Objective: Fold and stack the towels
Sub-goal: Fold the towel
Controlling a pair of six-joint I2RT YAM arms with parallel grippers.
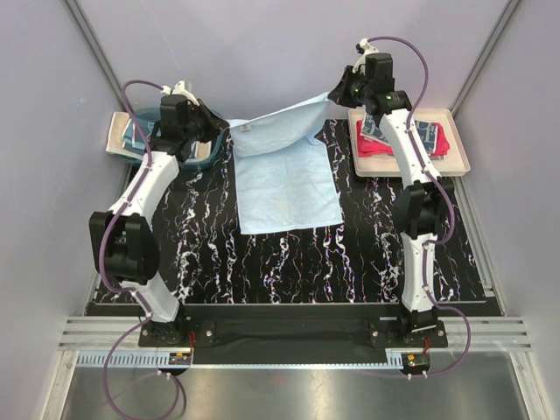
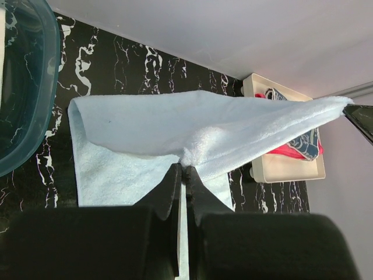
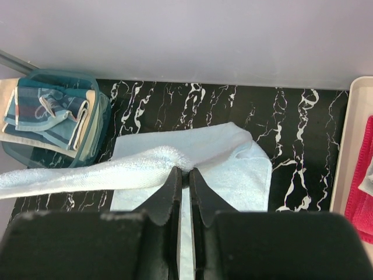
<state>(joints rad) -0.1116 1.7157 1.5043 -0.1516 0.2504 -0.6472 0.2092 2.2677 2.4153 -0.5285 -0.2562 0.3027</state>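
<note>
A plain light blue towel (image 1: 287, 175) lies on the black marbled table, its far edge lifted and stretched between both grippers. My left gripper (image 1: 222, 128) is shut on the towel's far left corner; in the left wrist view (image 2: 185, 168) the cloth (image 2: 175, 122) is pinched at the fingertips. My right gripper (image 1: 336, 93) is shut on the far right corner; in the right wrist view (image 3: 185, 170) the towel (image 3: 198, 157) bunches at the tips. A red-pink towel (image 1: 442, 140) and a patterned blue one (image 1: 418, 131) lie in the cream tray (image 1: 460, 157).
A teal plastic basket (image 1: 198, 157) stands at the far left with folded patterned cloths (image 3: 49, 111) in it. The cream tray sits at the far right against the wall. Grey walls close in the back and sides.
</note>
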